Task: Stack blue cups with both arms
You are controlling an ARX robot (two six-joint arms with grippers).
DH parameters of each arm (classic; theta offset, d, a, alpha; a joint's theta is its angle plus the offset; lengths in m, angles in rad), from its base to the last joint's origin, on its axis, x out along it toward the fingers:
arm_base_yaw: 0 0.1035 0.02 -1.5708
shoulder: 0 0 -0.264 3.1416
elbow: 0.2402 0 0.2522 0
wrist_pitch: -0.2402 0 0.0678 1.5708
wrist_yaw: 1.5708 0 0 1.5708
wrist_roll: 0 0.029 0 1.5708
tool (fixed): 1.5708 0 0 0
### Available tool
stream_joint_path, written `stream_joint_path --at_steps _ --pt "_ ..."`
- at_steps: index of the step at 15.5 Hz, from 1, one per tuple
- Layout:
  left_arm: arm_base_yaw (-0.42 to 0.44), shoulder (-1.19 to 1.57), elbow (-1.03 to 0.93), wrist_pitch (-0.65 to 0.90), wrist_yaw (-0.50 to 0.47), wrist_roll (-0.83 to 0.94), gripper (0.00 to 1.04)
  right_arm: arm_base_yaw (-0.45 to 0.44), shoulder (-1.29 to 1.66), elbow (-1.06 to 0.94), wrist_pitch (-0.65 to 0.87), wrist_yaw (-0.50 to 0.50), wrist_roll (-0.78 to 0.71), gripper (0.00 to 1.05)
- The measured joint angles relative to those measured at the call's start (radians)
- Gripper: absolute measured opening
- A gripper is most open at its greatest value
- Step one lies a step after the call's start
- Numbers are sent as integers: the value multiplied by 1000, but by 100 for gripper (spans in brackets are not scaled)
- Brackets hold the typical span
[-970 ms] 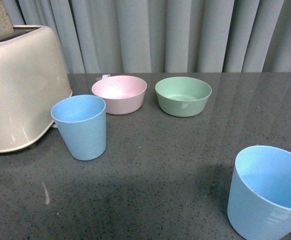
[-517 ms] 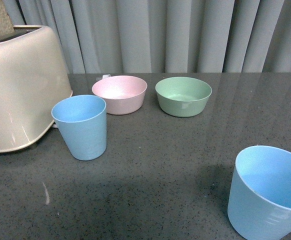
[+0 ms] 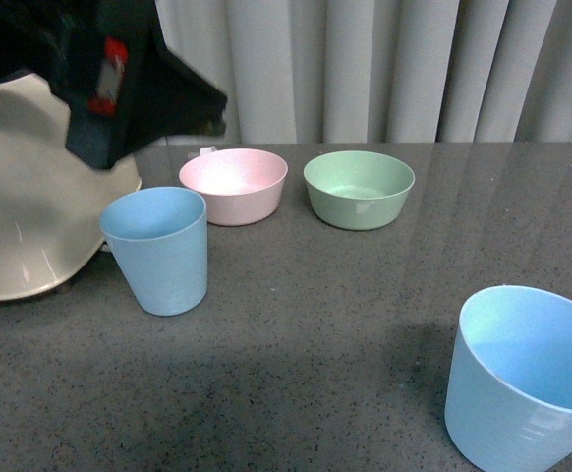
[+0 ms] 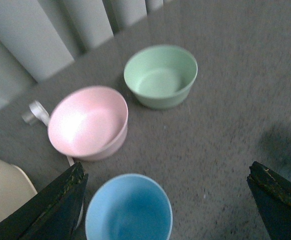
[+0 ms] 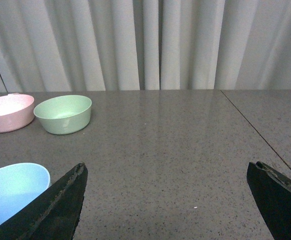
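Light-blue and upright, the left cup (image 3: pixel 155 251) stands just beside the cream toaster (image 3: pixel 21 226), nearer than the pink bowl (image 3: pixel 233 185); the right cup (image 3: pixel 522 379) sits well apart at the near right of the grey table (image 3: pixel 315 315). The left gripper (image 4: pixel 165 172) hovers above the left cup, jaws spread wide and empty; the right gripper (image 5: pixel 166 167) is equally wide, holding nothing, near the right cup

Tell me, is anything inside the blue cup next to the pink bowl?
Nothing shows inside the blue cup: the left wrist view looks down on bare blue walls. The picture's edge cuts off part of its floor.
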Motion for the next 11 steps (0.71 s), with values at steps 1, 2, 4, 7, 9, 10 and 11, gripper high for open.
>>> stream_joint_path --at_steps 1,2,4,7,9,10,11 --pt "-3 52 18 -46 -14 33 98 0 0 0 0 0 0 98" --pt "-3 100 31 -93 -14 69 98 0 0 0 0 0 0 98" --pt "-3 153 59 -143 -19 131 98 0 0 0 0 0 0 98" --pt "-3 203 96 -197 0 172 98 0 0 0 0 0 0 98" --pt "-3 215 97 -205 -11 204 98 0 0 0 0 0 0 98" --pt "-5 223 97 -205 -8 211 98 0 0 0 0 0 0 98" --pt "-10 230 97 -203 -7 213 98 0 0 0 0 0 0 98"
